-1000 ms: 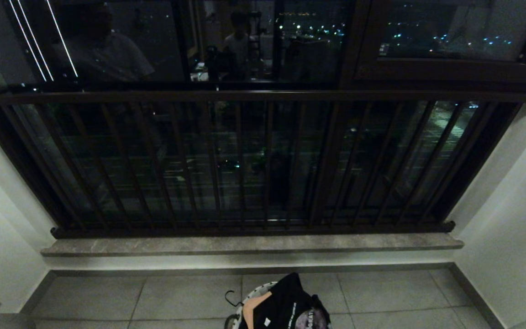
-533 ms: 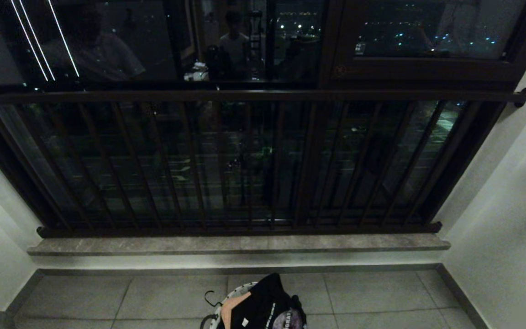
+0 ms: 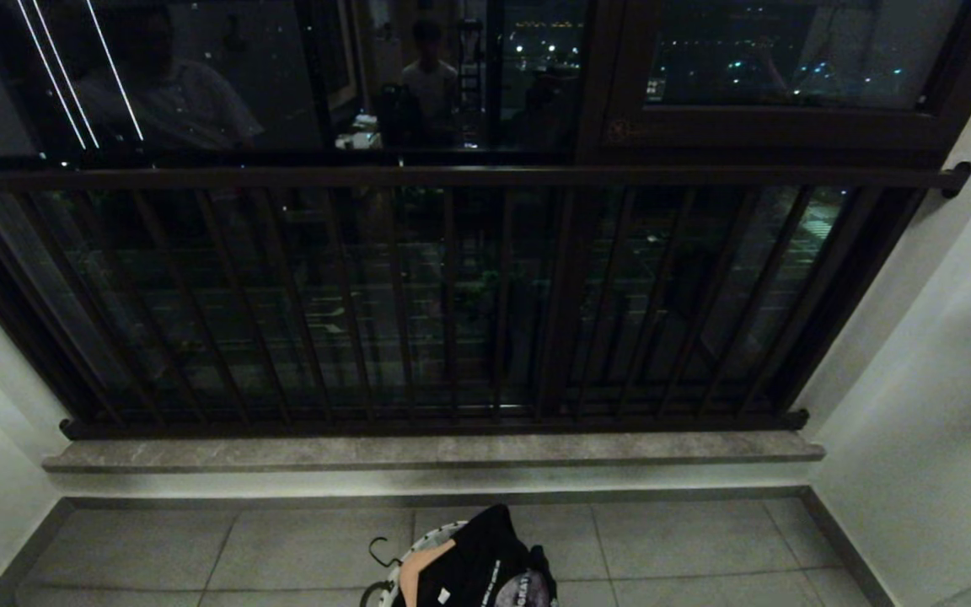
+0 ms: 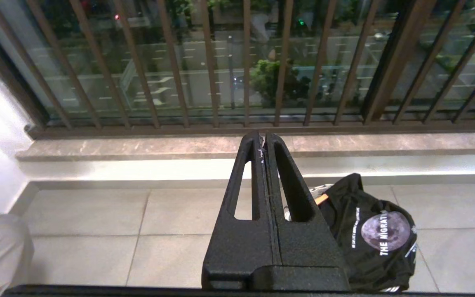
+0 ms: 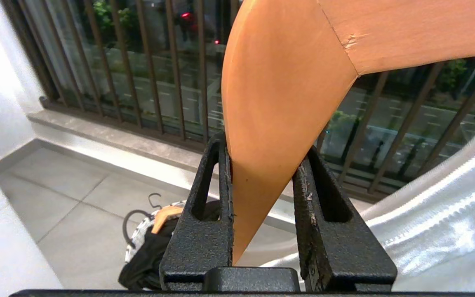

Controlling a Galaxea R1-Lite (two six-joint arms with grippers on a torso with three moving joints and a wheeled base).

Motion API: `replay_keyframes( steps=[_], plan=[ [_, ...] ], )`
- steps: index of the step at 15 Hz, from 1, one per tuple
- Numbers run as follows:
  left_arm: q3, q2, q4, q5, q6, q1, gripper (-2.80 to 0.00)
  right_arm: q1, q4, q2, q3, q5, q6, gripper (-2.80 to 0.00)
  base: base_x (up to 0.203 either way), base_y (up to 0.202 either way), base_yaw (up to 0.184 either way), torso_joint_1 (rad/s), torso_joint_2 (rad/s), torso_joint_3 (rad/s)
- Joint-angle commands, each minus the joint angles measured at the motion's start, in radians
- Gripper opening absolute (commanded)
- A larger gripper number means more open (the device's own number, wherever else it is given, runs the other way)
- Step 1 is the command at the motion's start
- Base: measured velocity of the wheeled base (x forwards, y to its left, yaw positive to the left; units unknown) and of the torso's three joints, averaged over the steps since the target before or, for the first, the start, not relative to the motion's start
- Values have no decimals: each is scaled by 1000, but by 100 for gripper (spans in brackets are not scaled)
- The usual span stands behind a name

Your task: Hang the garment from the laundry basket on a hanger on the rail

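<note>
Hanger in hand, rail still bare
Your right gripper [image 5: 262, 165] jaws clamp a wooden hanger [image 5: 287, 82] carrying pale cloth; left gripper [image 4: 265, 138] jaws closed, empty. Black garment [image 3: 477, 565] remains in the laundry basket [image 3: 380, 590] below the rail [image 3: 452, 177].

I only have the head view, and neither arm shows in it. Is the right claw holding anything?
Observer: Yes. The right claw is shut on a wooden hanger, gripping one tapered end.
Operator: Any garment on it?
Observer: White fabric hangs right beside that claw. I cannot tell whether it is on the hanger.
Operator: And the left claw?
Observer: The left claw is shut and empty, pointing toward the railing.
</note>
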State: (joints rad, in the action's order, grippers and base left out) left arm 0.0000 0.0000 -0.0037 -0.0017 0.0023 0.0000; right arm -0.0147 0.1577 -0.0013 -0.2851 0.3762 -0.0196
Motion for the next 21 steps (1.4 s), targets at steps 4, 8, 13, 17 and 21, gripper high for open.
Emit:
replay_keyframes(
  steps=[4, 8, 13, 17, 21],
  plan=[
    [2, 0, -1, 0, -1, 2, -280, 1, 0, 1, -2, 3, 0, -280, 25, 0, 1, -2, 1, 1],
    [2, 0, 1, 0, -1, 2, -280, 1, -1, 1, -15, 3, -9, -280, 175, 0, -1, 7, 5, 2],
    [2, 0, 1, 0, -1, 2, -280, 1, 2, 81, -141, 23, 21, -280, 0, 0, 0, 0, 0, 0],
    [2, 0, 1, 0, -1, 2, -280, 3, -158, 363, -241, 151, 199, -280, 0, 0, 0, 0, 0, 0],
    [2, 0, 1, 0, 1, 2, -280, 6, -515, 645, -299, 362, 386, -280, 0, 0, 0, 0, 0, 0]
  ],
)
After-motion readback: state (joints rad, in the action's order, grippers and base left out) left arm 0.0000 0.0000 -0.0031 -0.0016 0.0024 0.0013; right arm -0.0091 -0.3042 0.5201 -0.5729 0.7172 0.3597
